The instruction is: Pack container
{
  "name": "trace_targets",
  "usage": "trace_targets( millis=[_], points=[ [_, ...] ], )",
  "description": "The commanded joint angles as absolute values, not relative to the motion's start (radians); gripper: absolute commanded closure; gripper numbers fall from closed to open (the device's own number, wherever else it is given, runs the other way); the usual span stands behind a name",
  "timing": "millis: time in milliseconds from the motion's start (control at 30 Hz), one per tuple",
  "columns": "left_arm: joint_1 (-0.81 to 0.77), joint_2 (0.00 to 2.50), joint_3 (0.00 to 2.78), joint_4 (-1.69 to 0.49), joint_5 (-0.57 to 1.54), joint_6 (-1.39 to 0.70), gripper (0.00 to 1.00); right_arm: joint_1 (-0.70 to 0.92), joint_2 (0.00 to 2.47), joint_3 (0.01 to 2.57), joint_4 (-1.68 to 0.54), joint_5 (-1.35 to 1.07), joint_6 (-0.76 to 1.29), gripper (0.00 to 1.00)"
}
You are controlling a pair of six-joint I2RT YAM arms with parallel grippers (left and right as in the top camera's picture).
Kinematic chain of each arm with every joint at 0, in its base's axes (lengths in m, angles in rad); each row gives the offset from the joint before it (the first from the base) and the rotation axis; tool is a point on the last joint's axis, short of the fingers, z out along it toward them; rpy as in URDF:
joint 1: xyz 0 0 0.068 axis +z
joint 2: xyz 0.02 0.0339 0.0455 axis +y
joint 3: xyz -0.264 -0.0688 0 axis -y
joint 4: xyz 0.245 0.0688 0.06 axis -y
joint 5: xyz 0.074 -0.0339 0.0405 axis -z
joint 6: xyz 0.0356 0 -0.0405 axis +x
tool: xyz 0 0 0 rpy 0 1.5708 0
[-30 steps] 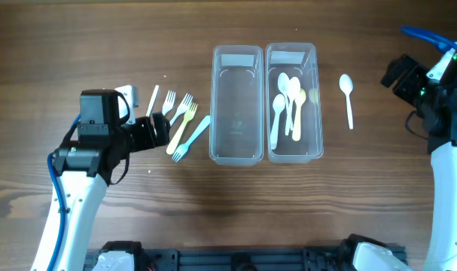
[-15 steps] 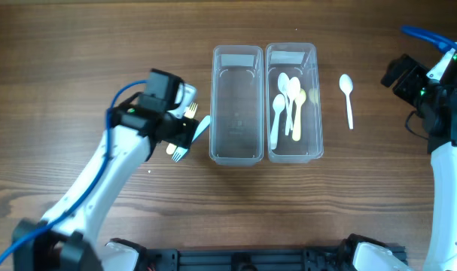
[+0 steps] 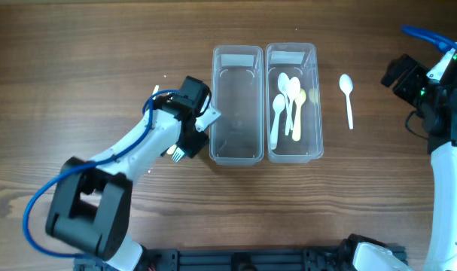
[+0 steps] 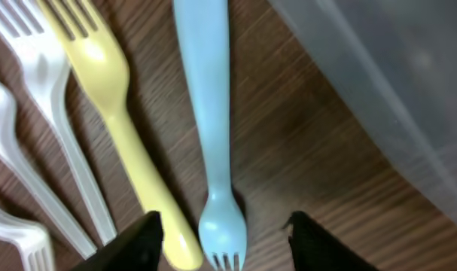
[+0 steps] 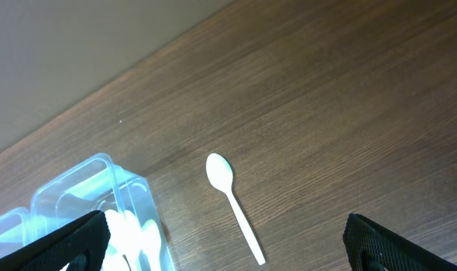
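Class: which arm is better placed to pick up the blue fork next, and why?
Left. The left gripper, open, sits right over the blue fork; the right gripper is far off, beyond the loose white spoon.

Robot lab bench: wood-grain table (image 3: 100, 45), left arm (image 3: 138, 150), right arm (image 3: 446, 181), black frame (image 3: 243, 260) at edge.

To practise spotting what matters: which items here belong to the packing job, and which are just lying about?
Belongs: blue fork, yellow fork, white forks, loose spoon, empty container, spoon container.
Lying about: nothing; only the wooden table is left.
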State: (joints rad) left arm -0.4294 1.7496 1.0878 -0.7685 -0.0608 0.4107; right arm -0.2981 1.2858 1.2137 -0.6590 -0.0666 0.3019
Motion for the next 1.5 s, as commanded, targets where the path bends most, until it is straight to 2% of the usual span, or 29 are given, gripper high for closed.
trace_targets(
  millis=[0, 167, 300, 333, 400, 500, 633, 800, 867, 1100, 1467],
  points=[
    [-0.429, 1.798, 1.102, -0.736, -0.042, 0.419, 0.49, -0.301, 1.292, 1.218, -0.659, -0.056, 0.315, 0.00],
    [-0.429, 1.824, 1.100, -0.714, -0.016, 0.391, 0.55, -0.301, 1.292, 1.218, -0.659, -0.055, 0.315, 0.00],
    [-0.417, 1.826, 1.100, -0.714, -0.012, 0.385, 0.56, -0.301, 1.292, 1.218, -0.659, -0.056, 0.315, 0.00],
    [-0.413, 1.826, 1.100, -0.715, -0.012, 0.384, 0.57, -0.301, 1.292, 1.218, -0.659, -0.056, 0.315, 0.00],
    [-0.398, 1.826, 1.100, -0.719, -0.012, 0.348, 0.66, -0.301, 1.292, 1.218, -0.659, -0.056, 0.315, 0.01],
    [-0.387, 1.824, 1.100, -0.730, -0.010, 0.305, 0.71, -0.301, 1.292, 1.218, -0.659, -0.056, 0.315, 0.00],
    [-0.391, 1.750, 1.100, -0.737, -0.005, 0.305, 0.65, -0.301, 1.292, 1.218, -0.659, -0.056, 0.315, 0.00],
    [-0.391, 1.542, 1.100, -0.750, 0.007, 0.276, 0.41, -0.301, 1.292, 1.218, -0.659, -0.056, 0.315, 0.00],
    [-0.390, 1.477, 1.100, -0.770, 0.006, 0.276, 0.38, -0.301, 1.292, 1.218, -0.659, -0.056, 0.315, 0.00],
    [-0.387, 1.468, 1.087, -0.803, -0.013, 0.121, 0.40, -0.301, 1.292, 1.218, -0.659, -0.056, 0.315, 0.00],
    [-0.384, 1.738, 1.064, -0.764, -0.035, 0.062, 0.47, -0.301, 1.292, 1.218, -0.659, -0.055, 0.315, 0.00]
  ],
)
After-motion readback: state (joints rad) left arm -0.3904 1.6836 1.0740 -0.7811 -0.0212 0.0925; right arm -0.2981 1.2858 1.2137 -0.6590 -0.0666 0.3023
